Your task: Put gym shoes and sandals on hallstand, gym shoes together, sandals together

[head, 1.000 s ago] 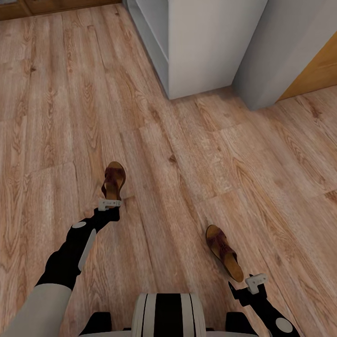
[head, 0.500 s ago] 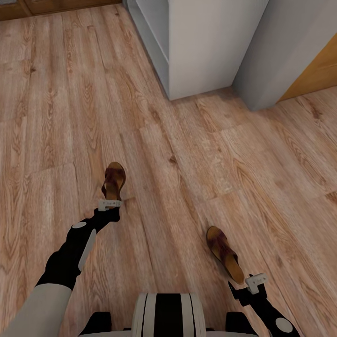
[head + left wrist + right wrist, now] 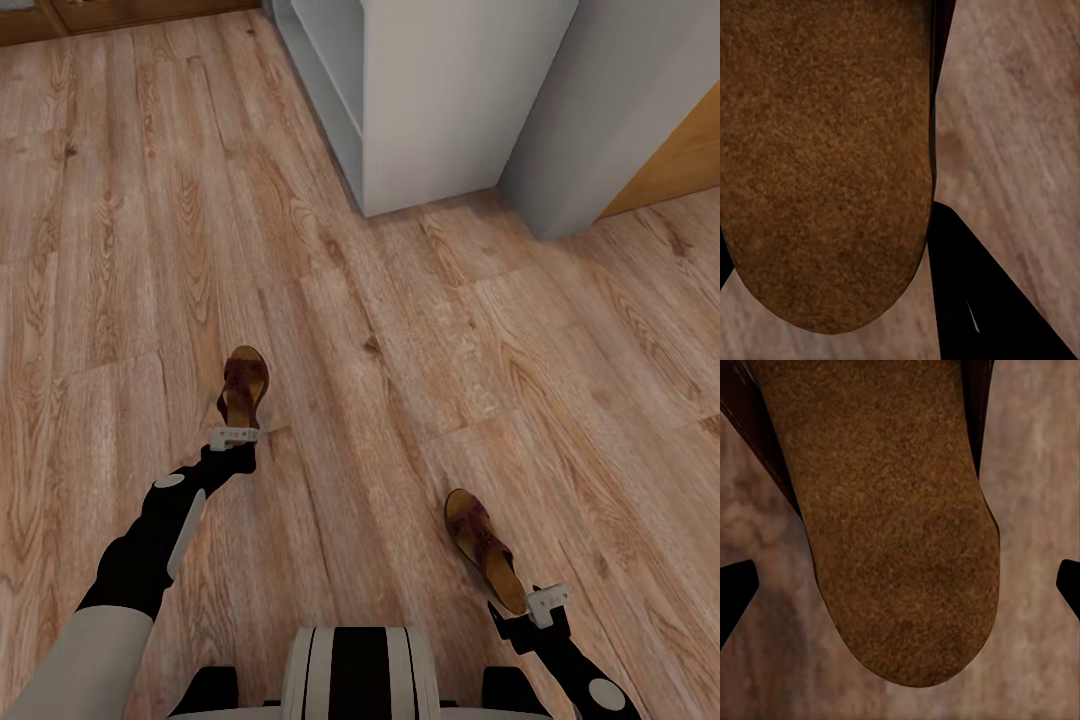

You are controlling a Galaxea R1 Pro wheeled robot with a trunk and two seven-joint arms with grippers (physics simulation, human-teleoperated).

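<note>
In the head view you have one sandal in your left pincer and the other on the floor [image 3: 150,200], well apart from each other. The left sandal [image 3: 243,386] is held toe away from you with its heel in your left pincer [image 3: 233,435]. The right sandal [image 3: 484,548] lies slanted, its heel end reaching your right pincer [image 3: 545,603]. At the far edge of the floor stands a pale grey cabinet [image 3: 440,90]; you cannot tell from here whether it is the shoe rack. No sneakers appear in this view. By my judgement you are early in the job: only the left sandal is picked up yet, and everything remains to be carried to the rack and paired.

In the left wrist view the sandal's tan footbed [image 3: 825,157] looks grainy, suede-like, with a rounded heel and a dark brown rim. One dark finger [image 3: 975,300] shows beside the heel, over the floor. The pincer is closed on it.

In the right wrist view the other footbed [image 3: 892,525] runs between two dark fingertips [image 3: 735,585], which stand wide, clear of the heel on both sides. That pincer is spread and holds nothing.
</note>
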